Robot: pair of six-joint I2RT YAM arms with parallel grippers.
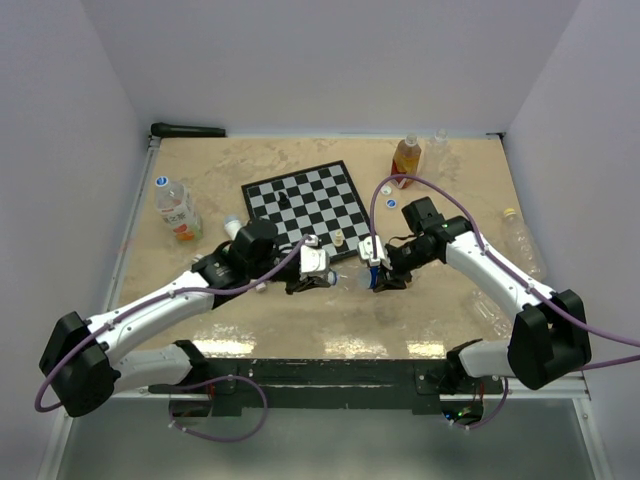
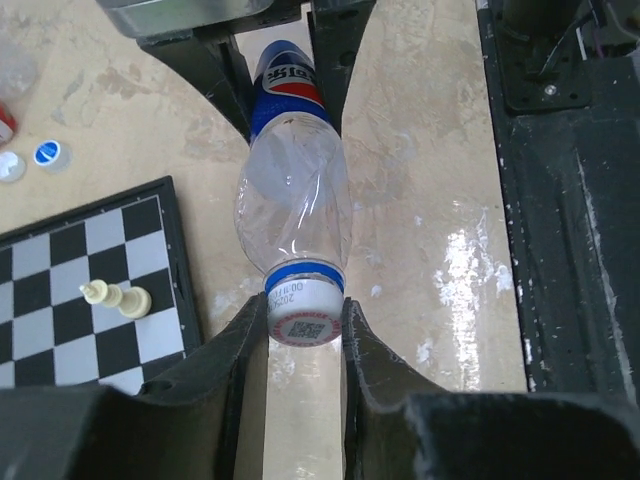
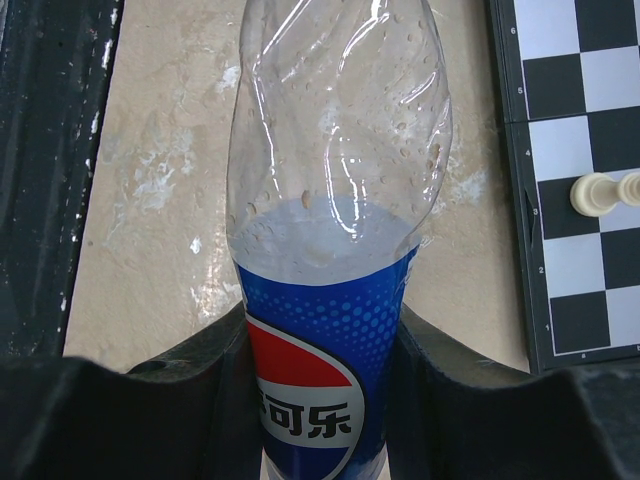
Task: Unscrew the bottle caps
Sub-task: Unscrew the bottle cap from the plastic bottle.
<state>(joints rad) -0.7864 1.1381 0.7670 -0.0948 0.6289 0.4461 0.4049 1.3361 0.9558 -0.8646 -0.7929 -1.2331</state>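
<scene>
white cap (image 2: 305, 316) tight between left gripper (image 2: 303, 327) jaws

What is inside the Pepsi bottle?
Through the clear wall of the bottle, only droplets show, no pooled liquid. The blue label and right pincer cover its base end; the cap hides the neck.

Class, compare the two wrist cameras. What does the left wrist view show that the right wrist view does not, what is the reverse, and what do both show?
Left wrist only: the white cap pinched by the left gripper, and loose caps on the table. Right wrist only: droplets inside the bottle and digits along the chessboard edge. Both: the clear bottle, the right gripper closed on its blue label, the chessboard and a cream chess piece.
</scene>
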